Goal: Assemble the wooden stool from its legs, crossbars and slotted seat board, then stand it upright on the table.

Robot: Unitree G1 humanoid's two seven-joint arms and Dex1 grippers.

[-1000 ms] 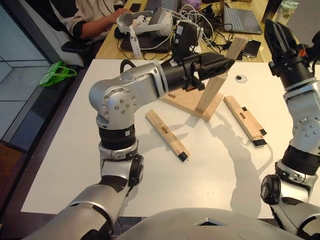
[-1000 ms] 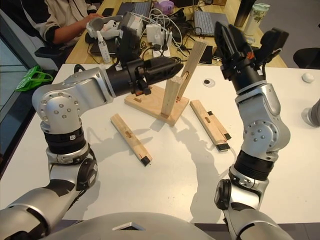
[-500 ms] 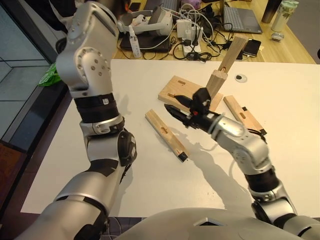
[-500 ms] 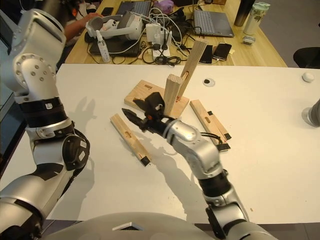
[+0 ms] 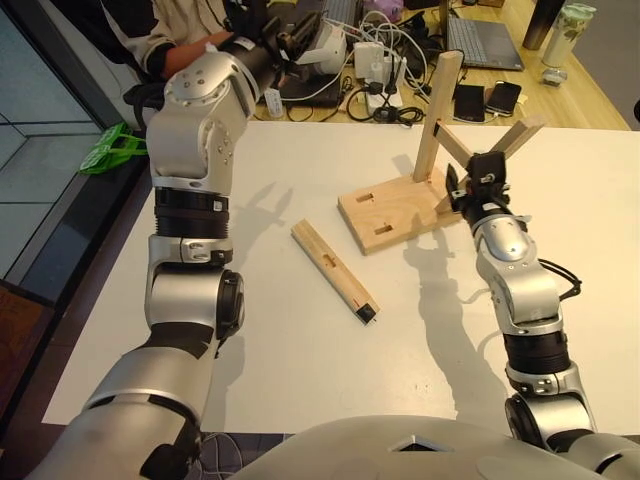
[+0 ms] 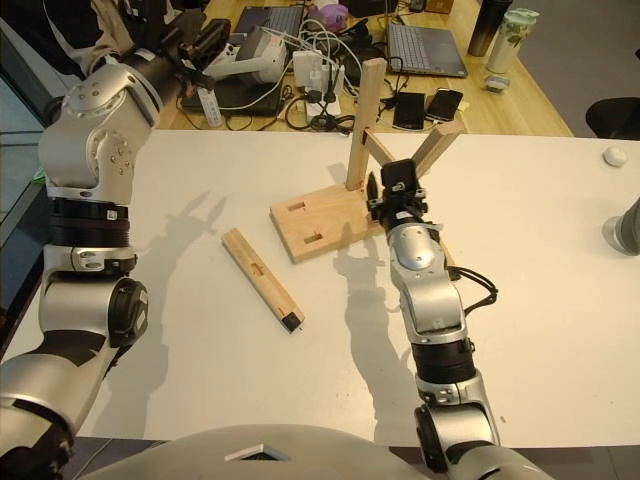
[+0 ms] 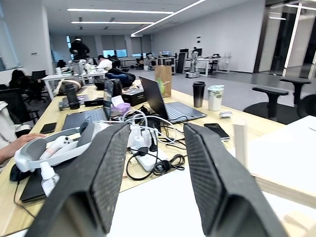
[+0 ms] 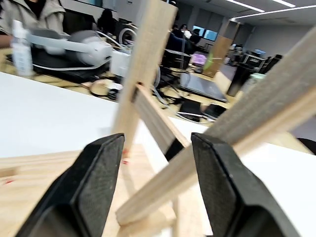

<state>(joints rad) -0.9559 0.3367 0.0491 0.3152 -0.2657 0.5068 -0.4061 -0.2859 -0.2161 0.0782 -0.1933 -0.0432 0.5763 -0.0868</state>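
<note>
Status: assembly partly done, judged well short of halfway.

- Surface (image 5: 300, 380): carries all parts.
- Seat board (image 5: 385, 215): lies flat, slotted face up, just beside the right hand (image 5: 478, 178) on the side toward the left arm. Two empty slots (image 5: 364, 199) are seen at the board's end farther from the hand.
- Upright leg (image 5: 433, 115): stands in the board's corner nearest the right hand, just beyond it. It is judged seated.
- Leaning leg (image 5: 515, 138): tilted, rising away from the hand on its outer side. In the right wrist view its lower part crosses the gap between the fingers. It is judged seated in a slot.
- Loose leg (image 5: 335, 270): lies flat, well apart from both hands, on the left-arm side of the board. Untouched.
- Crossbar (image 5: 455, 148): runs slanting down from the upright leg and meets the leaning leg just ahead of the right hand.
- Right hand: fingers spread, with the leaning leg between them. Whether the pads touch the wood cannot be told.
- Left hand (image 7: 157, 131): raised far above and behind the parts, fingers apart, nothing held.

Left to do: the remaining legs and crossbars to be fitted, the stool turned over and stood upright
</note>
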